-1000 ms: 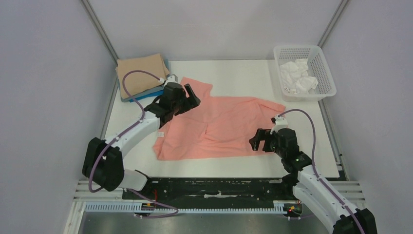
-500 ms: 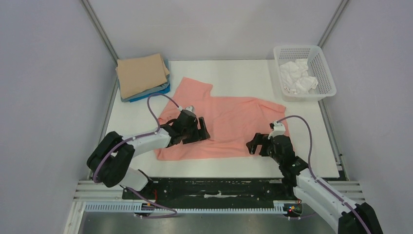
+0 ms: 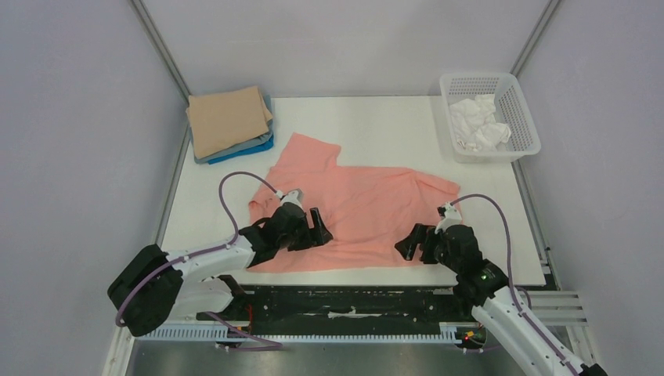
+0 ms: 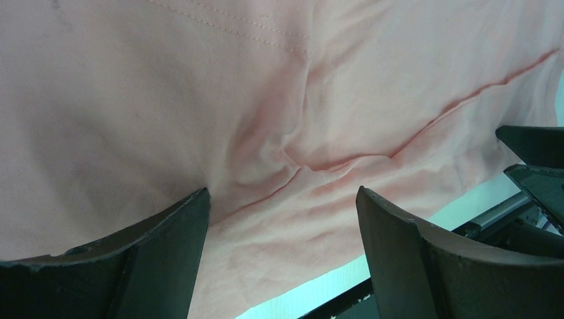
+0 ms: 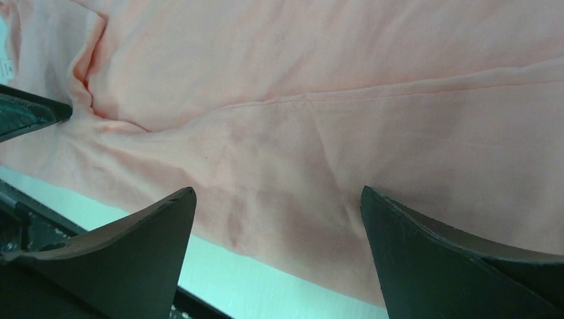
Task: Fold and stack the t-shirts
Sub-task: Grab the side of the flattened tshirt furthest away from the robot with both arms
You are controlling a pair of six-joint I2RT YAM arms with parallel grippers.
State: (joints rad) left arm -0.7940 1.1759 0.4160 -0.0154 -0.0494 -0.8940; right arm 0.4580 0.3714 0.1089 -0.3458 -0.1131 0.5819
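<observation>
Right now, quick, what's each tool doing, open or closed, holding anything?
Left tool: open, holding nothing, over the pink t-shirt.
Right tool: open, holding nothing, over the same shirt.

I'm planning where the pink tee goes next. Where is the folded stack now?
In the top view the folded stack sits far left on the table, beyond the salmon-pink t-shirt, across from the white basket.

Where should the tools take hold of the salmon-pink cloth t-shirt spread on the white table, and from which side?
The salmon-pink cloth t-shirt lies flat, so probably pinch its straight near edge from above: open left tool at one end, open right tool at the other.
</observation>
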